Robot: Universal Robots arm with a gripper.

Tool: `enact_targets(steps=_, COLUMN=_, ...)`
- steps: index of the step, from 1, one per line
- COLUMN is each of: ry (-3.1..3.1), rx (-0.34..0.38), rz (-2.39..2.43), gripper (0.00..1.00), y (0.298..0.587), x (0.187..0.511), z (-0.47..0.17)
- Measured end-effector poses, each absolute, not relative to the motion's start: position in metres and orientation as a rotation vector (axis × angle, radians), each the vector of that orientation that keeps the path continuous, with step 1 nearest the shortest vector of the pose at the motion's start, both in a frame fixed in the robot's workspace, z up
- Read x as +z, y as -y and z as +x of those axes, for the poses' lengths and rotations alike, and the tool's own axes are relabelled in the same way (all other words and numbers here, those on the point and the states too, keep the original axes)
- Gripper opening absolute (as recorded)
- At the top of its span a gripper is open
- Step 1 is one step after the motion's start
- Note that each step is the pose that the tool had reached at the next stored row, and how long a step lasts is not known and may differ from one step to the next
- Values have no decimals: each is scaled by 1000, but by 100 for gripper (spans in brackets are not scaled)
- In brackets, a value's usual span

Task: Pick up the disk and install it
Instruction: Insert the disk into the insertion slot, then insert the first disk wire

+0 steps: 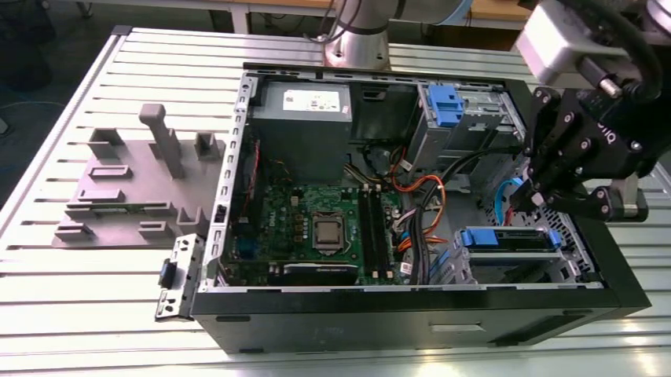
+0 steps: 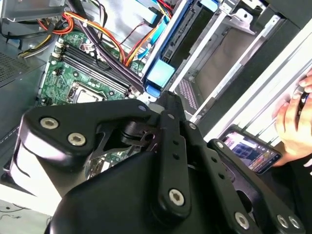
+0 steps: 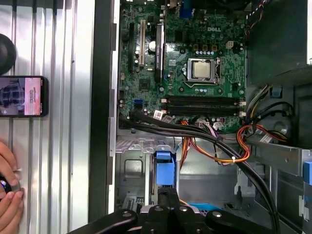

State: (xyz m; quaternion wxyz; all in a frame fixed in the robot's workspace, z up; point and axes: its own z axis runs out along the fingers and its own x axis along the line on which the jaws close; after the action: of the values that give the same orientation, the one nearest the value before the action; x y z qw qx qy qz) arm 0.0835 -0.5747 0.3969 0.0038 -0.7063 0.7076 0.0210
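Slatted table [image 1: 115,290] with the open case [image 1: 419,314] on it. Gripper [image 1: 533,201] is over the case's drive corner, at the exterior view's right. Fingers are pinched together, tips above the blue rail of the disk [image 1: 511,242], clear of it. Disk is in the cage [image 3: 129,170] and looks roughly seated. My call: press straight along the rail, slow, no side load. Mind the cables [image 3: 214,156] just beside it. Board [image 3: 195,73] is well apart.

Ribbed aluminium table [image 1: 63,306], evenly lit; dark floor [image 1: 31,118] at exterior view's left; wooden-topped bench [image 1: 283,4] far behind.
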Motion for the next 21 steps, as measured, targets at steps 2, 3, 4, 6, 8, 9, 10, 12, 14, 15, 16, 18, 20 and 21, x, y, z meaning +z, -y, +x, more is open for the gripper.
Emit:
enact_targets(steps=2, ry=-2218, rx=66, rz=-2214, gripper=11, y=575, x=393, z=83)
enact_targets(steps=3, ry=-2218, rx=66, rz=-2213, gripper=11, y=575, x=391, z=83)
enact_targets(steps=4, ry=-2218, rx=66, rz=-2213, gripper=11, y=575, x=390, z=83)
enact_targets(steps=6, ry=-2218, rx=66, rz=-2213, gripper=11, y=575, x=384, z=83)
enact_targets(steps=8, ry=-2218, rx=65, rz=-2213, gripper=11, y=575, x=380, z=83)
enact_targets(steps=9, ry=-2218, rx=65, rz=-2213, gripper=11, y=575, x=379, z=83)
enact_targets(steps=10, ry=-2218, rx=65, rz=-2213, gripper=11, y=575, x=378, z=83)
enact_targets(steps=12, ry=-2218, rx=65, rz=-2213, gripper=11, y=575, x=377, z=83)
enact_targets(steps=14, ry=-2218, rx=65, rz=-2213, gripper=11, y=575, x=377, z=83)
enact_targets(steps=15, ry=-2218, rx=65, rz=-2213, gripper=11, y=575, x=377, z=83)
enact_targets(steps=16, ry=-2218, rx=65, rz=-2213, gripper=11, y=575, x=377, z=83)
enact_targets(steps=18, ry=-2218, rx=65, rz=-2213, gripper=11, y=575, x=376, z=84)
enact_targets(steps=20, ry=-2217, rx=65, rz=-2213, gripper=11, y=575, x=376, z=84)
enact_targets(steps=21, ry=-2218, rx=66, rz=-2213, gripper=11, y=575, x=376, z=84)
